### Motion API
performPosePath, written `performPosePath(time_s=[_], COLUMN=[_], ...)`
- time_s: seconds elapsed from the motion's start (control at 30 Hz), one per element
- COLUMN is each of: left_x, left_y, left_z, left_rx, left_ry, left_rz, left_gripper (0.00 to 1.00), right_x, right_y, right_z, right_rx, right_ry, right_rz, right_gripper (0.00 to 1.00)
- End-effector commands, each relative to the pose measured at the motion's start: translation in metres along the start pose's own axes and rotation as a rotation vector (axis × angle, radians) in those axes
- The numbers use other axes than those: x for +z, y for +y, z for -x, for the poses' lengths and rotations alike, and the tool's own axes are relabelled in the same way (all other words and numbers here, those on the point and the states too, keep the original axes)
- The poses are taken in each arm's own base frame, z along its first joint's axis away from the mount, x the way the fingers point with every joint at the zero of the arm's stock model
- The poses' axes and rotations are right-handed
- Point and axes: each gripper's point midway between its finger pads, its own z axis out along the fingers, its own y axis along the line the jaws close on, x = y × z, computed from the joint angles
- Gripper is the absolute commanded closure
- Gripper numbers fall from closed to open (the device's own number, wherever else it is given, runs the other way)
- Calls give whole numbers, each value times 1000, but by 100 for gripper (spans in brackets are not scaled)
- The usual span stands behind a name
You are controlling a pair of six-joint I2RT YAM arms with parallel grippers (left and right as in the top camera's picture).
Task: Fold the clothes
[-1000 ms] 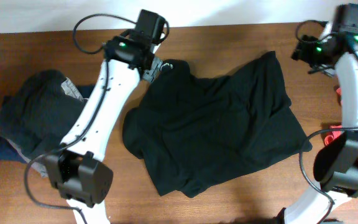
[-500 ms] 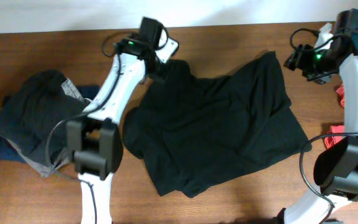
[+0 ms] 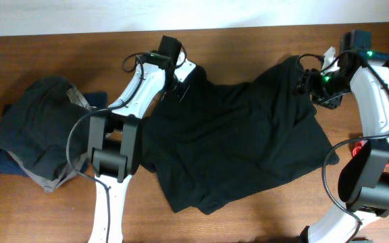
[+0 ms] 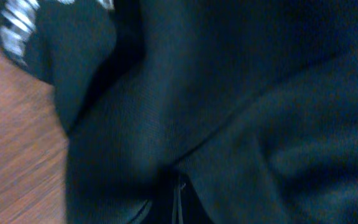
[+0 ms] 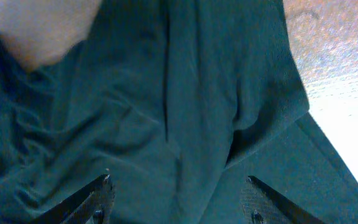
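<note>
A black garment (image 3: 235,142) lies spread and wrinkled across the middle of the wooden table (image 3: 59,61). My left gripper (image 3: 174,79) is at its upper left corner by the collar. In the left wrist view the black garment (image 4: 229,93) fills the frame, a white label (image 4: 14,25) shows at top left, and the left gripper (image 4: 178,202) is shut on a pinch of fabric. My right gripper (image 3: 305,82) hovers over the garment's upper right corner. In the right wrist view the right gripper (image 5: 178,186) is open, its fingertips (image 5: 103,186) spread over the cloth (image 5: 166,93).
A heap of dark and grey clothes (image 3: 32,135) sits at the left side of the table. Red cloth (image 3: 365,147) shows at the right edge beside the right arm's base. The pale wall (image 3: 248,13) bounds the table's far edge.
The left gripper came down onto the garment's collar corner and shut on it. The right arm swung left from the table's corner to over the garment's upper right corner.
</note>
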Motion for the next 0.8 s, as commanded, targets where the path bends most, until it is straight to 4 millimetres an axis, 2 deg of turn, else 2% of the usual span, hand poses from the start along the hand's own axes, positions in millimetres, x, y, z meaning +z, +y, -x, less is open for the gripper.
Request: performPosePath(time_s=[0.0, 0.07, 0.17, 0.2, 0.27, 0.33, 0.47, 0.6, 0.77], left_x=[38, 42, 35, 32, 26, 20, 10, 3, -15], left_y=[21, 33, 70, 80, 97, 115, 138, 143, 150], left_z=[-26, -29, -24, -21, -15, -13, -10, -2, 21], left_rx=[-8, -33, -154, -186, -233, -274, -310, -316, -309], left_ry=[90, 97, 57, 38, -6, -39, -83, -114, -187], left_rz=[41, 79, 210, 238, 254, 270, 281, 268, 290], left_gripper=[100, 100, 100, 100, 100, 100, 100, 99, 90], right_x=[16, 26, 47, 56, 71, 84, 104, 114, 114], right_y=[-4, -5, -8, -10, -15, -19, -24, -32, -72], right_z=[-13, -19, -23, -22, -20, -17, -13, -17, -17], right_rx=[2, -1, -16, -10, 16, 38, 26, 20, 77], right_ry=[43, 52, 40, 23, -17, -63, -143, -171, -211], right_rz=[4, 3, 7, 7, 2, 14, 32, 17, -195], right_gripper=[30, 34, 50, 57, 83, 95, 96, 96, 96])
